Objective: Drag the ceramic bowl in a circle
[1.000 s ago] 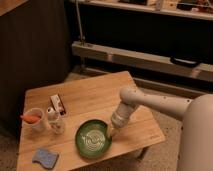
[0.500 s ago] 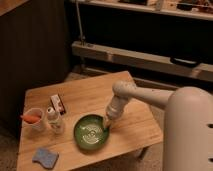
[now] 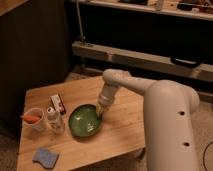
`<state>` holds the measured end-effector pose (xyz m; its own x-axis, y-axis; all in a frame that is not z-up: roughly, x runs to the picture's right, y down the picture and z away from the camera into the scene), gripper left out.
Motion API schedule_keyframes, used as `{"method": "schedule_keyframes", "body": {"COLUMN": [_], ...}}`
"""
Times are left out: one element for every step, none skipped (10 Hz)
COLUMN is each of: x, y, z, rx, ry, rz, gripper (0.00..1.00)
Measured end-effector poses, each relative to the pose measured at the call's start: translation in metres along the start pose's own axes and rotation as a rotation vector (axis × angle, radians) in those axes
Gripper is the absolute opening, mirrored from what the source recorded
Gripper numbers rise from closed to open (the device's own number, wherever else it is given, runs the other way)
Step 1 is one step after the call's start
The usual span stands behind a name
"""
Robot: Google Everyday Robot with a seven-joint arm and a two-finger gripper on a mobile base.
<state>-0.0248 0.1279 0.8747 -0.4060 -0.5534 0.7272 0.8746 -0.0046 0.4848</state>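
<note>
We see 1 low wooden table [image 3: 125, 132] on a speckled grey floor [image 3: 7, 147]. Behind it are a dark panel [image 3: 35, 45] at left, 1 thin pole [image 3: 79, 22], a long grey rail [image 3: 140, 60] and a shelf [image 3: 145, 7] above. The gripper [image 3: 101, 112] hangs low over the table's middle.

The round, shallow, glossy dark-green ceramic bowl [image 3: 82, 123] sits upright, its open mouth facing up, a little left of and below the middle of the frame. Its inside shows faint pale marks and catches a soft shine. The gripper [image 3: 102, 111] comes down at the bowl's upper-right rim.
</note>
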Motion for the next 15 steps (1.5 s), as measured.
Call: {"method": "schedule_keyframes", "body": {"x": [0.007, 0.007, 0.002, -0.006, -0.022, -0.033, -0.049, -0.07, -0.084, -0.103, -0.125, -0.137, -0.154, -0.166, -0.179], "y": [0.01, 0.02, 0.032, 0.042, 0.062, 0.074, 0.089, 0.107, 0.119, 0.132, 0.143, 0.146, 0.144, 0.138, 0.128], "z": [-0.01, -0.021, -0.033, -0.042, -0.055, -0.061, -0.067, -0.071, -0.074, -0.076, -0.076, -0.074, -0.067, -0.059, -0.048], "rx": [-0.02, -0.029, -0.032, -0.033, -0.038, -0.041, -0.046, -0.048, -0.048, -0.044, -0.037, -0.032, -0.022, -0.013, 0.001], "ry": [0.001, 0.011, 0.026, 0.04, 0.057, 0.064, 0.069, 0.075, 0.081, 0.088, 0.092, 0.092, 0.087, 0.079, 0.062], "rz": [0.009, 0.023, 0.042, 0.059, 0.09, 0.109, 0.134, 0.167, 0.192, 0.223, 0.258, 0.275, 0.292, 0.299, 0.298], "gripper": [0.0, 0.0, 0.0, 0.0, 0.0, 0.0, 0.0, 0.0, 0.0, 0.0, 0.0, 0.0, 0.0, 0.0, 0.0]}}
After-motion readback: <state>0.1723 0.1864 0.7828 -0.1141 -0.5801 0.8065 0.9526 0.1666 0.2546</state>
